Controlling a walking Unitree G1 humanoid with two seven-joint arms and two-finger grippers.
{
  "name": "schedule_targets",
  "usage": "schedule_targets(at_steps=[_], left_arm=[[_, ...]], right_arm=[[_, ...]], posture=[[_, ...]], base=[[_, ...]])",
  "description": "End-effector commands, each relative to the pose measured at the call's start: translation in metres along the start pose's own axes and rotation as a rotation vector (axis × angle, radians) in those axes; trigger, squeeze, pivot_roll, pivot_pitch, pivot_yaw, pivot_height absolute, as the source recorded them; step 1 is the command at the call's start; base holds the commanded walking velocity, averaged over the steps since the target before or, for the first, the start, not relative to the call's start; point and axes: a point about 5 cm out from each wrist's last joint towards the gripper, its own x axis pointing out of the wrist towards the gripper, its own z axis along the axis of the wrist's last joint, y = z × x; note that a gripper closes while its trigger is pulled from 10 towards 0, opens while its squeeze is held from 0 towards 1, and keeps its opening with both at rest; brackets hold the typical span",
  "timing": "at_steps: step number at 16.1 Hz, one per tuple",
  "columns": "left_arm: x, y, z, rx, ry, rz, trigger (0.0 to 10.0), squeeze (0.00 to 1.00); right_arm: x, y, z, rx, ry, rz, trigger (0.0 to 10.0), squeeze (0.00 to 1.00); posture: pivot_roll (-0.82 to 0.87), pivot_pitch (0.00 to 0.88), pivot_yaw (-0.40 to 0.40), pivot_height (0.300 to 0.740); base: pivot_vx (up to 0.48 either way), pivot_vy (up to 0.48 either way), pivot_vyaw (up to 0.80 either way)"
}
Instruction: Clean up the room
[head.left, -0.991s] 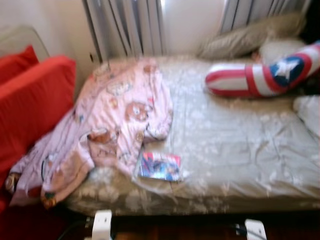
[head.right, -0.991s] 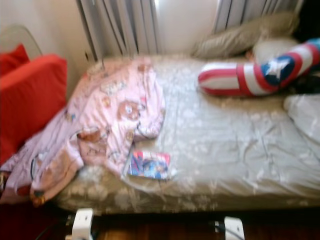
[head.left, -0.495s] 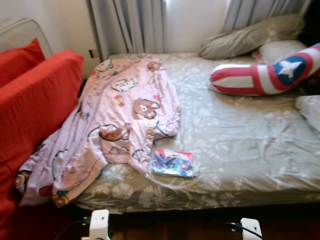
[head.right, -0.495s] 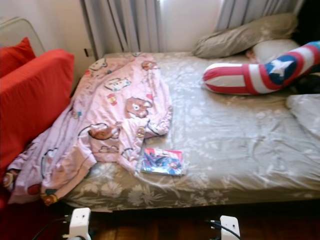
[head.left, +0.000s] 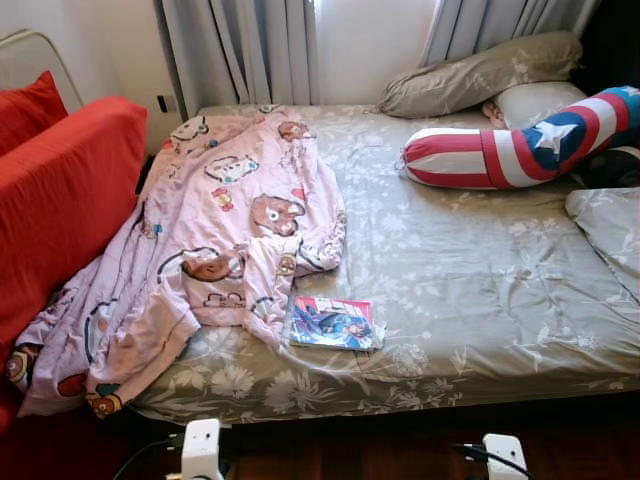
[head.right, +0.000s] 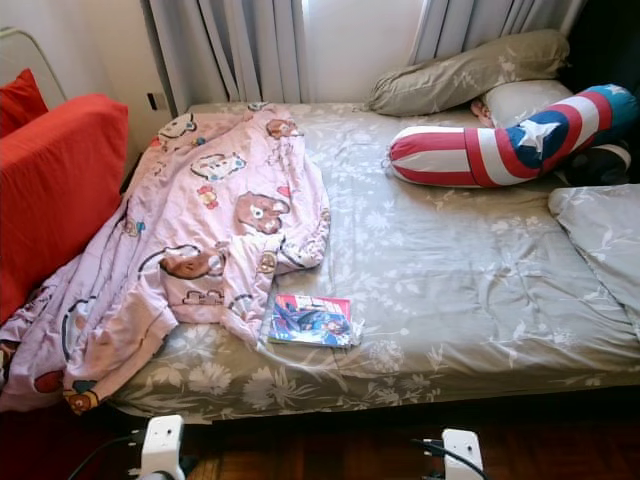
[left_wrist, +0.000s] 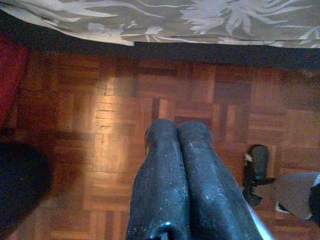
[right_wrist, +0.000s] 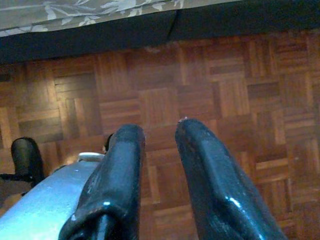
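Grey curtains (head.left: 240, 50) are hanging behind a bed (head.left: 480, 270) with a flowered grey cover, and the robot is standing at its near edge, looking down on it. At the left side a red sofa (head.left: 70, 190) is touching the bed. A pink blanket (head.left: 200, 240) with cartoon animals is lying crumpled over the left part of the bed, and its lower end is sliding off the near left corner toward the floor, so it probably needs folding. Just beside its hem, close to the near edge, a colourful book (head.left: 335, 323) is lying flat; it looks like the easiest thing to pick up first. At the far right corner two grey pillows (head.left: 480, 75) are leaning against the wall, and a striped red, white and blue cushion (head.left: 520, 145) with a star is resting in front of them.

Both arms are hanging idle over the wooden floor (right_wrist: 165, 100). The left gripper (left_wrist: 178, 131) is pointing down with its fingers pressed together, holding nothing. The right gripper (right_wrist: 156, 135) is keeping a gap between its fingers, also empty.
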Motion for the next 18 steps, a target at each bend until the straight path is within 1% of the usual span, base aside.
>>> schedule_targets(at_steps=[1,3,5,6,7,8,11,14,16,18], left_arm=[[0.0,-0.001,0.001,-0.022,-0.001,0.005,10.0,0.0],[0.0,-0.001,0.001,-0.039,-0.002,0.014,10.0,0.0],[0.0,0.0,0.001,-0.044,-0.002,0.015,10.0,0.0],[0.0,0.0,0.001,-0.045,-0.002,0.015,10.0,0.0],[0.0,0.001,0.001,-0.044,-0.002,0.015,10.0,0.0],[0.0,0.002,0.001,-0.045,-0.003,0.02,10.0,0.0],[0.0,0.003,0.001,-0.046,-0.003,0.022,10.0,0.0],[0.0,0.002,0.001,-0.04,-0.002,0.017,10.0,0.0],[0.0,0.002,0.001,-0.038,-0.002,0.016,10.0,0.0],[0.0,0.002,0.001,-0.038,-0.002,0.016,10.0,0.0]], right_arm=[[0.0,-0.003,0.004,-0.008,-0.006,-0.003,10.0,0.0],[0.0,-0.002,0.006,-0.03,-0.017,0.012,10.0,0.0],[-0.001,-0.016,0.013,-0.028,-0.033,-0.004,10.0,0.0],[-0.002,-0.018,0.014,-0.023,-0.035,-0.007,10.0,0.0],[-0.002,-0.02,0.014,0.007,-0.039,-0.008,10.0,0.0],[-0.002,-0.021,0.014,0.011,-0.038,-0.011,10.0,0.0],[-0.002,-0.022,0.015,0.035,-0.05,-0.014,10.0,0.0],[-0.002,-0.022,0.015,0.035,-0.05,-0.013,10.0,0.0],[-0.002,-0.021,0.016,0.003,-0.049,-0.001,10.0,0.0],[-0.002,-0.021,0.017,-0.007,-0.053,0.0,10.0,0.0]], posture=[[0.0,0.0,-0.042,0.74],[-0.01,0.0,-0.045,0.74],[-0.01,0.0,-0.041,0.74],[-0.01,0.0,-0.041,0.74],[-0.01,0.0,-0.035,0.74],[-0.02,0.0,-0.03,0.74],[-0.02,0.0,-0.025,0.74],[-0.02,0.0,-0.021,0.74],[-0.02,0.0,-0.021,0.74],[-0.02,0.0,-0.017,0.74]], base=[[0.0,0.0,0.0],[0.0,0.0,0.0],[0.0,0.0,0.8],[0.251,0.0,0.8],[0.251,0.0,0.0],[0.251,0.0,0.0],[0.254,0.0,0.0],[0.268,0.0,0.0],[0.287,0.0,0.0],[0.296,0.0,0.0]])
